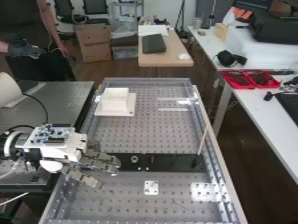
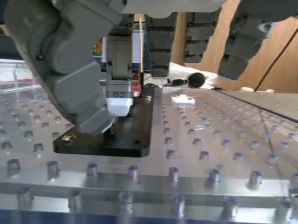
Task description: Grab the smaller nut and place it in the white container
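This looks like a robotics lab: a gridded metal benchtop (image 1: 156,142) in the centre, a bare circuit board (image 1: 52,134) at left, red trays (image 1: 237,80) at right, cardboard boxes (image 1: 94,44) and chairs (image 1: 64,11) upper left.

The arm (image 1: 6,90) is white, w/ smooth rounded casing and blk cable (image 1: 42,104). The hand (image 1: 68,151) has white housing, an exposed circuit board (image 1: 53,132) w/ small parts, and blocky dk-grey fingers (image 2: 159,47); one fingertip (image 2: 120,106) is whitish, w/ small marking above.
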Controlling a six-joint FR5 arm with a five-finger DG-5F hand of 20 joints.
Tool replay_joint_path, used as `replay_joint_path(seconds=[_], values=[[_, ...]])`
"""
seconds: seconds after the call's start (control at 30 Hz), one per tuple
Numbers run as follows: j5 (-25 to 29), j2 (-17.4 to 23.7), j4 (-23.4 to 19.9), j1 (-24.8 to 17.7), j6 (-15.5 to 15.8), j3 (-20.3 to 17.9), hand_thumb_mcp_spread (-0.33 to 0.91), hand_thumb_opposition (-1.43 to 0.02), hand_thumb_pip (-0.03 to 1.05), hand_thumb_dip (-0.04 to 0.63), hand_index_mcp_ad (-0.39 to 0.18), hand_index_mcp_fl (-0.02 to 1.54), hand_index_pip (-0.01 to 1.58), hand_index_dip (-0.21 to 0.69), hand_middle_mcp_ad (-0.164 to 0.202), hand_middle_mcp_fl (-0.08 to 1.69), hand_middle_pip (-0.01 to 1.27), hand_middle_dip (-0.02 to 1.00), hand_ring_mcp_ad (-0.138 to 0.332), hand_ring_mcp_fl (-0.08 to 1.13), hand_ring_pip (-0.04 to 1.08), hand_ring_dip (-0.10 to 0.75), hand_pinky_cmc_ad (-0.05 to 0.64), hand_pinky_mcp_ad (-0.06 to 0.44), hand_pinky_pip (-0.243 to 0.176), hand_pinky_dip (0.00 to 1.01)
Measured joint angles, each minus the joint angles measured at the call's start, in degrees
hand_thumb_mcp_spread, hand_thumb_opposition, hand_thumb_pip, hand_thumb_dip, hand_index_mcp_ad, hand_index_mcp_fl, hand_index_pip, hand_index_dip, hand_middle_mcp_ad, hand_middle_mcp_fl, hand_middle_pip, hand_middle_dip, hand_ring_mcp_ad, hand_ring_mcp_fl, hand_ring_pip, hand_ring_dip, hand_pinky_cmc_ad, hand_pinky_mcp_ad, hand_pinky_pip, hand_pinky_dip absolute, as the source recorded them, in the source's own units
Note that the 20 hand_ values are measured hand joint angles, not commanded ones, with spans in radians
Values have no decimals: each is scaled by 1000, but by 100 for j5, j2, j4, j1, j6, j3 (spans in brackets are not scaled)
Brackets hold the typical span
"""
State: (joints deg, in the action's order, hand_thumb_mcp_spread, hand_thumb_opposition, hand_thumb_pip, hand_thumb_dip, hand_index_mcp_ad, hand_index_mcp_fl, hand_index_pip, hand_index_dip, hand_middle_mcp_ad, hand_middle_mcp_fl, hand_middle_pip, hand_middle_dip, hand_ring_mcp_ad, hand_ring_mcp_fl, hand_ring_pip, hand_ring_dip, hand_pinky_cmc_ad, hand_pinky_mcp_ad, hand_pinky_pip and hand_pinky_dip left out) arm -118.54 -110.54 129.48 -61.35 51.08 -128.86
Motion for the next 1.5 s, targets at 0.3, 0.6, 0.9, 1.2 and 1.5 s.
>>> replay_joint_path(seconds=[0.3,0.6,0.9,1.2,1.5], values=[[-13,-16,62,15,74,36,386,-836,770,220,-138,51,1566,175,75,148,119,236,129,0,101,127,351,311,21,192],[-9,-20,74,14,93,33,386,-836,768,220,-136,79,1560,175,75,148,119,239,129,0,101,127,351,311,21,192],[0,-45,53,20,82,40,396,-838,766,220,-136,82,1560,175,75,148,119,239,129,0,101,127,349,311,21,192],[-21,-59,48,16,70,61,396,-838,749,220,-136,112,1559,175,75,148,119,239,129,0,101,127,349,311,21,192],[-22,-62,53,10,66,70,415,-836,749,220,-134,150,1541,171,75,148,119,239,129,0,101,127,349,312,37,192]])
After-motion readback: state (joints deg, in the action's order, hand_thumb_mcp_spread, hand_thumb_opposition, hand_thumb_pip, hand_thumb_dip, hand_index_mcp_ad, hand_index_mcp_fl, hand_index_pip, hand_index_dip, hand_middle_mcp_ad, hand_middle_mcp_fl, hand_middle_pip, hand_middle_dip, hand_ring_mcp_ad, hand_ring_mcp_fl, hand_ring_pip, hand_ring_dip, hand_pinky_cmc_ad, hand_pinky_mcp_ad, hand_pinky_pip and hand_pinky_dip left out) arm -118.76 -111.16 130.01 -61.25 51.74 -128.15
